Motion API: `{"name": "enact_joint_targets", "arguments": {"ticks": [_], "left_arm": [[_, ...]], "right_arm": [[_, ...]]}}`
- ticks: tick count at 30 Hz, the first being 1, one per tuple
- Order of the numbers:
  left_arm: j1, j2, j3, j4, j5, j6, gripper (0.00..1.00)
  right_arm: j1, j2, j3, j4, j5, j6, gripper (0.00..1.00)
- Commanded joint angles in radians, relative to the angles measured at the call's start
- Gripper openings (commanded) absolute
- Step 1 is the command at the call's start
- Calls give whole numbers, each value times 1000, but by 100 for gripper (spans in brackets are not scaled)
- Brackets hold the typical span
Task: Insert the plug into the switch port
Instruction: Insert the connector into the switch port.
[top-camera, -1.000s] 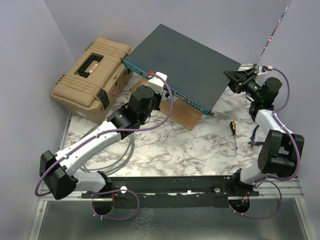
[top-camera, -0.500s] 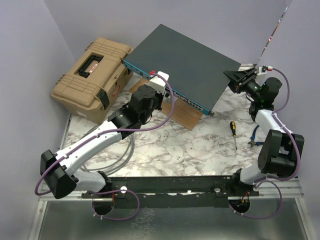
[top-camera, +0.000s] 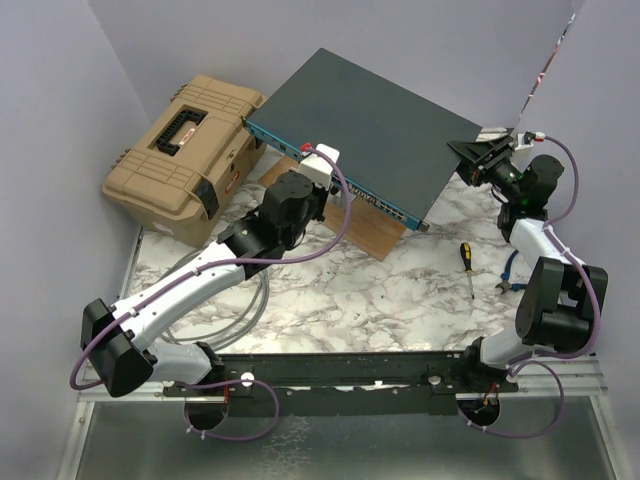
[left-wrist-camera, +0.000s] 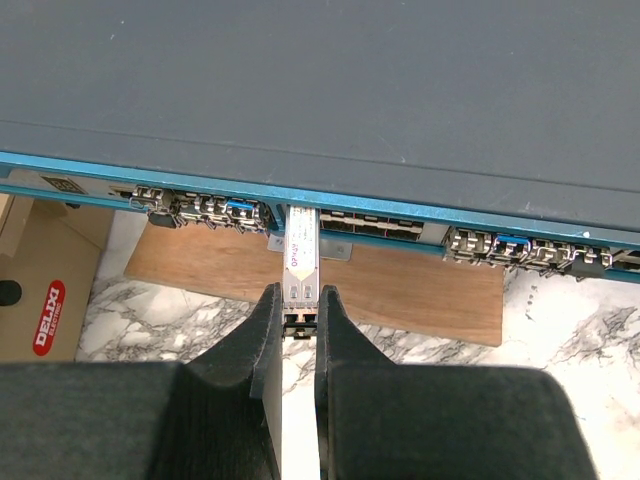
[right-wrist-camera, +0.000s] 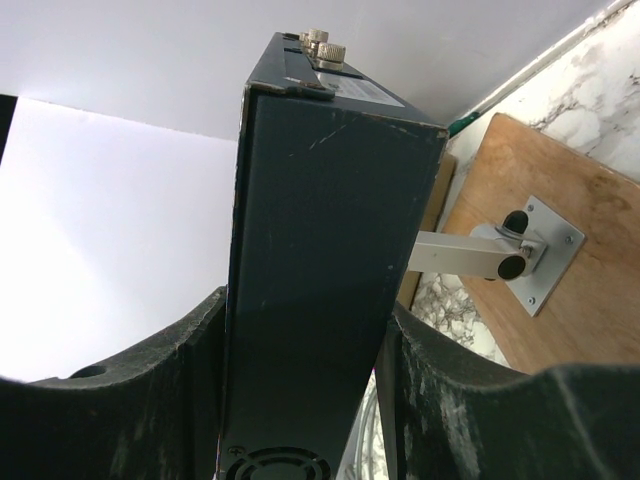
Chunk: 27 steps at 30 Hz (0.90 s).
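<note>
A marble table (top-camera: 400, 290) sits between pale purple walls (top-camera: 60, 90). The switch (top-camera: 380, 120) lies tilted at the far middle, blue face (left-wrist-camera: 400, 210) toward near-left. The left gripper (left-wrist-camera: 298, 302) pinches the thin plug (left-wrist-camera: 301, 255), pointing lengthwise into that face. The right gripper (right-wrist-camera: 305, 312) squeezes the switch's right edge.

There was one switch (top-camera: 370, 120), several plugs (left-wrist-camera: 300, 262) at its blue face, one toolbox (top-camera: 180, 155) left of it, one board (top-camera: 365, 232) under it, and one screwdriver (top-camera: 467, 265) and one pliers (top-camera: 508, 278) by its right corner.
</note>
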Motion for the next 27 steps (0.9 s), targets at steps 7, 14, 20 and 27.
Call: {"name": "enact_joint_targets", "arguments": {"ticks": [7, 14, 20, 27], "left_arm": [[22, -6, -76, 152, 83, 41, 0], [62, -30, -111, 214, 139, 51, 0], [107, -25, -111, 247, 185, 46, 0], [115, 5, -89, 289, 219, 42, 0]], "right_arm": [[11, 34, 1, 112, -52, -4, 3], [11, 41, 2, 130, -66, 5, 3], [11, 49, 0, 166, -78, 33, 3], [11, 49, -1, 168, -86, 39, 3]]}}
